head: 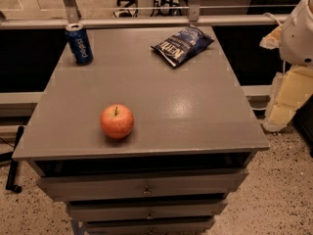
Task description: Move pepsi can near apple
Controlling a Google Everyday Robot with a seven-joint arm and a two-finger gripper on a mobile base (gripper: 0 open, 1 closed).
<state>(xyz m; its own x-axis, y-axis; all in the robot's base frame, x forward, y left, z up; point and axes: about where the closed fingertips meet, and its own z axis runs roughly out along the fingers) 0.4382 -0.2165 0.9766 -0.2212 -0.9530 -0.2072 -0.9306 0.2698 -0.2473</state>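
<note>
The pepsi can (79, 44) stands upright at the far left corner of the grey tabletop (195, 111), its silver top up and its white lettering running down its side. The apple (117, 122) sits near the front edge, left of the middle, with its stem pointing up. The two are well apart, with bare tabletop between them. A dark-blue chip bag (182, 45) lies flat near the far edge, right of the middle, clear of both the can and the apple. Below the tabletop, the fronts of several drawers (146, 187) show. A white rounded part of the robot arm (299, 31) shows at the right border of the view, beyond the right edge of the tabletop and touching nothing on it. The gripper itself is in view, and the jaws are open. Its yellowish fingers hang beside the tabletop's right edge, lower down.
</note>
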